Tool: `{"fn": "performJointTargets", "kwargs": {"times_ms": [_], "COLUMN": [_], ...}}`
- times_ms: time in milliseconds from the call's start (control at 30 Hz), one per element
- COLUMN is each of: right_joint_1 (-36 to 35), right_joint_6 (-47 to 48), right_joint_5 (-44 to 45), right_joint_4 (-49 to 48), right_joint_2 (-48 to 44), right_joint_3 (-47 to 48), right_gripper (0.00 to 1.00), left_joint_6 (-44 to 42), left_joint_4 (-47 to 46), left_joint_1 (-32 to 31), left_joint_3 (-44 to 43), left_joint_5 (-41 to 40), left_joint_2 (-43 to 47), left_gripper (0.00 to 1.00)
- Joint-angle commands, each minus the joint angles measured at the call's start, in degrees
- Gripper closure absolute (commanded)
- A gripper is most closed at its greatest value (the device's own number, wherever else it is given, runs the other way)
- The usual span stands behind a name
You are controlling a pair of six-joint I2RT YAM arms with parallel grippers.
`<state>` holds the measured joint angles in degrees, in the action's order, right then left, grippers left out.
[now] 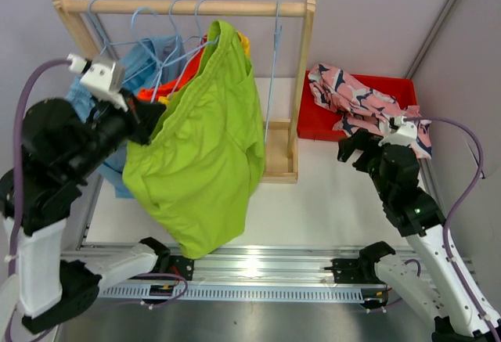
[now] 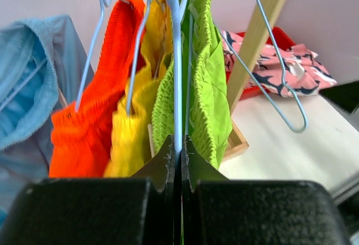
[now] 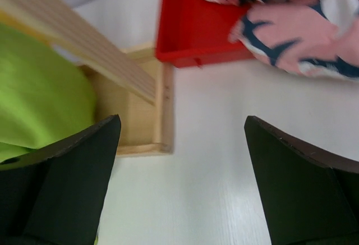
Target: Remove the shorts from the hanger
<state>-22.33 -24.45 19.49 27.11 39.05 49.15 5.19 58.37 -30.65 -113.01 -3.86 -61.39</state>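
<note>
Fingers point(image 2: 162, 163) of the left gripper point(image 2: 178, 149) are pinched shut on the light blue hanger point(image 2: 177, 88) carrying the lime green shorts point(image 1: 203, 146). They are off the wooden rack point(image 1: 235, 6), in front of the yellow shorts point(image 2: 129, 138), orange-red shorts point(image 2: 84, 138) and light blue shorts point(image 2: 28, 105). Right gripper point(image 3: 182, 121) is spread wide and holds nothing, above the white table point(image 3: 224, 172) near the red bin point(image 3: 190, 32) with the pink patterned shorts point(image 1: 352, 95).

grn shorts point(image 1: 200, 154) off rack point(image 1: 235, 6), pink shorts point(image 1: 352, 95) in red bin point(image 1: 315, 125)
</note>
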Motion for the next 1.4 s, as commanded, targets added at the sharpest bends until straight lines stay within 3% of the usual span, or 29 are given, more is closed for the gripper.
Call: {"fn": "performJointTargets", "kwargs": {"times_ms": [0, 167, 333, 533, 700, 833, 1367], "right_joint_1": [-0.61, -1.14, -4.38, -16.94, -30.29, -35.14, -39.55], "right_joint_6": [4.75, 4.41, 1.95, 4.84, 9.67, 11.00, 11.53], "right_joint_5": [-14.70, -34.39, -39.96, -30.51, -18.97, -12.38, -9.64], "right_joint_4": [-7.50, -10.41, -11.64, -9.63, -7.34, -7.95, -13.49], "right_joint_2": [-2.83, -1.09, 3.05, 7.35, 11.30, 12.89, 15.36], "right_joint_3": [4.81, 11.49, 16.77, 21.86, 25.81, 27.05, 25.03], "right_gripper": [0.01, 0.01, 0.01, 0.00, 0.00, 0.01, 0.01], "left_joint_6": [1.05, -0.36, 0.08, 2.01, 3.42, 3.60, 5.18], "left_joint_4": [-2.21, 0.95, -0.62, -2.38, -2.91, -2.65, -5.02], "left_joint_1": [0.51, 0.51, 0.16, -2.21, -5.55, -6.96, -7.23], "left_joint_3": [7.33, 18.68, 22.13, 18.89, 14.14, 13.61, 14.84], "left_joint_5": [3.24, 5.94, 16.93, 24.94, 26.97, 26.89, 33.65], "left_joint_2": [6.51, 14.70, 22.61, 25.09, 26.05, 26.93, 28.16], "left_gripper": [1.00, 1.00, 1.00, 1.00, 1.00, 1.00, 1.00]}}
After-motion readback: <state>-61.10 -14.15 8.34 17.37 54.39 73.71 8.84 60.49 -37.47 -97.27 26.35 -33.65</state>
